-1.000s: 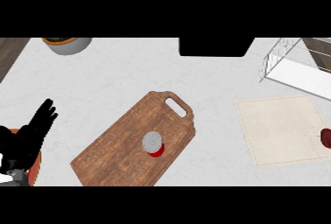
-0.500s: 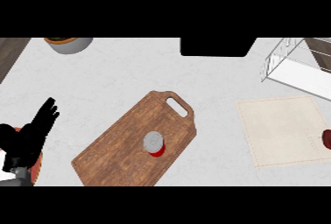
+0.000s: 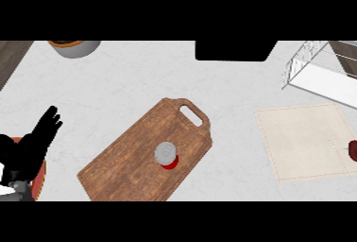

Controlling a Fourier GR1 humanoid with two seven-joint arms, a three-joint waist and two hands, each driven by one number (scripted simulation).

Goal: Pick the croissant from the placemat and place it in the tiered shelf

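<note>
A beige placemat [image 3: 303, 139] lies at the right of the white counter. On its right side, cut off by the view's edge, a small dark red piece [image 3: 352, 150] shows; it may be the croissant. The white wire tiered shelf [image 3: 322, 74] stands at the top right, behind the placemat. My left hand [image 3: 31, 146] is at the lower left edge, open with its fingers straight and pointing up, far from the placemat and holding nothing. My right hand is out of view.
A wooden cutting board [image 3: 146, 153] with a handle lies diagonally in the middle, with a red can with a grey lid [image 3: 166, 155] on it. A grey bowl [image 3: 75, 47] sits at the top left and a black box [image 3: 233, 50] at the top middle. A reddish-orange thing [image 3: 40, 176] lies partly under my left hand.
The placemat and board have stayed almost where they were in the view. My left hand stays open in almost the same place.
</note>
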